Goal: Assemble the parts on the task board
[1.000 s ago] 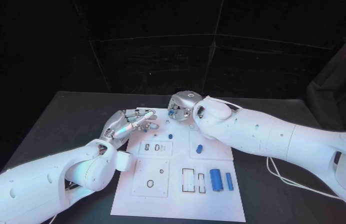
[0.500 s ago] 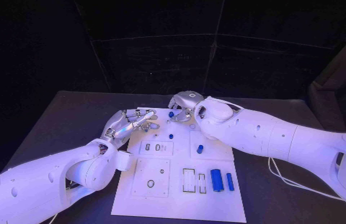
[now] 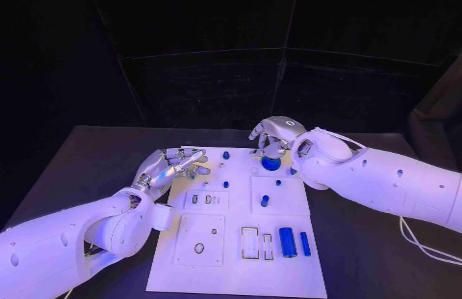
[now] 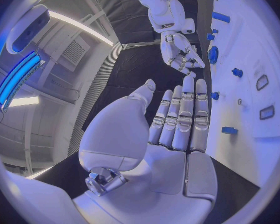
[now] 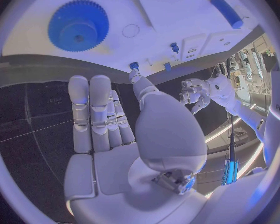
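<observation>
Blue gear (image 3: 270,164) sits flat on the task board (image 3: 237,272) near its far edge, right of centre; the right wrist view shows it face-up (image 5: 78,25), nothing touching it. Right hand (image 3: 274,135) hangs just above and behind it, fingers slightly curled and side by side, empty. Left hand (image 3: 173,165) hovers over the board's far-left edge, fingers extended side by side, also empty.

Risks, as I read them:
- Gear may not be fully seated; can't tell from these views. If it's only resting on its post, a brush from the right hand's fingers tips or shifts it.
- Small blue pegs (image 3: 225,155) stand close to both hands. A low sweep across the board knocks them.
- Two blue cylinders (image 3: 287,241) lie loose near the board's near-right corner; round, so a nudge probably rolls them off.
- Board looks unclamped; a side push from the left hand could slide it.

Surface: black matte table (image 3: 87,159). Dark curtain backdrop behind. A white cable (image 3: 416,244) trails on the table by the right arm, possible snag.
</observation>
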Controlling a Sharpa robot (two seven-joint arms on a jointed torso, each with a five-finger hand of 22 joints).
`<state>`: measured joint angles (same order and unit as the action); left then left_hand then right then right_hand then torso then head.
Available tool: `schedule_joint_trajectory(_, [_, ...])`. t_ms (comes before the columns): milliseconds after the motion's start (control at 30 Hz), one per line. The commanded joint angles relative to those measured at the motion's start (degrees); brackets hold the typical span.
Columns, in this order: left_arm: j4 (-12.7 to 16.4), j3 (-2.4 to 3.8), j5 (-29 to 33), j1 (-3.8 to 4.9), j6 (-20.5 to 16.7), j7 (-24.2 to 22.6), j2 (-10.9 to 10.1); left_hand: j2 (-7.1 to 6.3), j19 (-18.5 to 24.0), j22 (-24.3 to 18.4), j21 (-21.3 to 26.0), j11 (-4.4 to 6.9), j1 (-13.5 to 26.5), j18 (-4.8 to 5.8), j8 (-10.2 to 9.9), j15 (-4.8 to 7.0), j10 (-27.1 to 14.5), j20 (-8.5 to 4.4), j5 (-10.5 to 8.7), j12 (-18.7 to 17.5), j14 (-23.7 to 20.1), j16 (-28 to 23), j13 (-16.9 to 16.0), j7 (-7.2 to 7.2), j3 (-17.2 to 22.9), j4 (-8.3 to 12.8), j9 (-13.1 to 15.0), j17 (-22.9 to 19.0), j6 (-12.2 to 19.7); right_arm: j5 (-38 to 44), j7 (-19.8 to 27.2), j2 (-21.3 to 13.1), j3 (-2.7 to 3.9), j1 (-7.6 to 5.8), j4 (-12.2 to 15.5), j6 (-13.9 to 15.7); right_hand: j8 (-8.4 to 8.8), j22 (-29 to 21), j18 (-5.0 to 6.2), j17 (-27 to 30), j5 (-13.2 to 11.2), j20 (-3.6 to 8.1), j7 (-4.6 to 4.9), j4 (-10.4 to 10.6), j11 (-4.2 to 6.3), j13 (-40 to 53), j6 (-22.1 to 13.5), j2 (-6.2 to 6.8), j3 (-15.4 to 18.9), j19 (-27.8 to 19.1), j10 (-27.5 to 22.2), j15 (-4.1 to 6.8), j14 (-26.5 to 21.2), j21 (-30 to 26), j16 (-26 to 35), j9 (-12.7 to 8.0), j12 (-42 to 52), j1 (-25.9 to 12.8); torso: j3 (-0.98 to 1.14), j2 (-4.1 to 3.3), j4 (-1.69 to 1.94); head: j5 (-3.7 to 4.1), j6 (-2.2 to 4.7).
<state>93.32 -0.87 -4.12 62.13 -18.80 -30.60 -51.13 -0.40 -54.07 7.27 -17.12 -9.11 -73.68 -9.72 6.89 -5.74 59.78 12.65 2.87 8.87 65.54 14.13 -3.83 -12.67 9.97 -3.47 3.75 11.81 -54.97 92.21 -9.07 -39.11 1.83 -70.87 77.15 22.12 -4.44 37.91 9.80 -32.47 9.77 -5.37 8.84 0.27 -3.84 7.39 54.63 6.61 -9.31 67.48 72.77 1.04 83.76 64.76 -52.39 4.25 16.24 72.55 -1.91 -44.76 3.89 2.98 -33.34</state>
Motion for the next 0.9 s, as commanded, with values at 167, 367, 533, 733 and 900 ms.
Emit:
schedule_joint_trajectory(167, [-0.24, 0.03, -0.37, 0.09, 1.26, 0.45, -0.01, 0.65, -0.31, -0.10, 0.11, -0.34, -0.14, -0.72, -0.30, -0.51, -0.18, 0.00, 0.03, -0.21, -0.02, -0.41, 0.08, -0.28, -0.05, 0.34, -0.03, 0.11, 0.20, -10.84, -4.30, -5.42, 0.36, -0.11, 3.09, -8.71, 0.32, 9.41, -2.17, -16.69, 3.16, 1.04, -0.59, 5.61, 0.96, 10.26, -4.08, 1.59, 8.46, 4.20, 2.60, 0.75, 1.81, 6.20, -13.21, -0.31, 11.93, 1.74, 0.25, 0.17, -0.44, 0.21, 0.10])
schedule_joint_trajectory(367, [-0.51, 0.01, -0.37, 0.09, 1.44, 0.55, 0.17, 0.67, -0.31, -0.12, 0.14, -0.34, -0.17, -0.72, -0.31, -0.52, -0.18, 0.00, 0.03, -0.22, -0.03, -0.44, 0.08, -0.28, -0.01, 0.38, -0.03, 0.12, 0.19, -10.59, -6.00, -6.58, 0.41, -0.11, 3.16, -12.40, -0.71, 13.29, -2.56, -24.09, 3.80, 0.68, -0.10, 14.21, 0.46, 22.59, -4.35, 2.23, 12.33, 4.88, -3.63, 0.34, 1.42, 8.99, -18.99, -0.22, 23.56, 7.18, 0.32, 0.12, -0.45, 0.66, 0.39])
schedule_joint_trajectory(533, [-0.61, -0.06, -0.37, 0.08, 1.56, 0.65, 0.27, 0.72, -0.32, -0.14, 0.17, -0.34, -0.21, -0.73, -0.32, -0.52, -0.19, 0.00, 0.03, -0.23, -0.04, -0.50, 0.08, -0.27, 0.06, 0.45, -0.02, 0.15, 0.19, -9.27, -6.72, -6.20, 0.41, -0.10, 2.38, -14.45, -0.89, 13.79, -2.68, -25.04, 4.50, 0.54, -0.19, 15.49, 0.49, 24.37, -4.42, 2.40, 12.59, 4.87, -4.54, 0.24, 1.40, 9.37, -19.67, -0.23, 24.97, 8.08, 0.27, 0.04, -0.34, 0.77, 0.25])
schedule_joint_trajectory(733, [-0.65, -0.33, -0.37, 0.08, 1.43, 0.83, 0.26, 1.12, -0.38, -0.27, 0.35, -0.34, -0.46, -0.74, -0.41, -0.51, -0.27, 0.01, 0.04, -0.30, -0.03, -0.74, 0.08, -0.28, 0.57, 0.81, -0.01, 0.34, 0.20, -8.75, -6.37, -5.60, 0.40, -0.08, 1.90, -14.88, -0.99, 13.99, -2.68, -26.32, 5.49, 0.60, -0.50, 16.13, 0.69, 26.41, -4.62, 2.51, 13.10, 4.78, -4.97, 0.35, 1.48, 9.57, -20.48, -0.24, 26.72, 8.49, 0.26, 0.02, -0.33, 0.59, 0.35])
schedule_joint_trajectory(900, [-0.64, -0.50, -0.37, 0.08, 1.44, 0.87, 0.21, 1.25, -0.42, -0.32, 0.41, -0.33, -0.56, -0.75, -0.45, -0.51, -0.27, 0.01, 0.04, -0.33, -0.02, -0.83, 0.08, -0.27, 0.79, 0.96, -0.01, 0.42, 0.21, -8.64, -6.09, -5.21, 0.39, -0.08, 1.72, -14.53, -1.45, 14.36, -2.74, -26.86, 5.60, 0.69, -0.70, 15.97, 0.83, 28.56, -4.02, 1.75, 12.91, 4.85, -4.86, 0.46, 1.50, 9.81, -20.83, -0.13, 28.57, 8.97, 0.21, 0.08, -0.38, 0.59, 0.17])
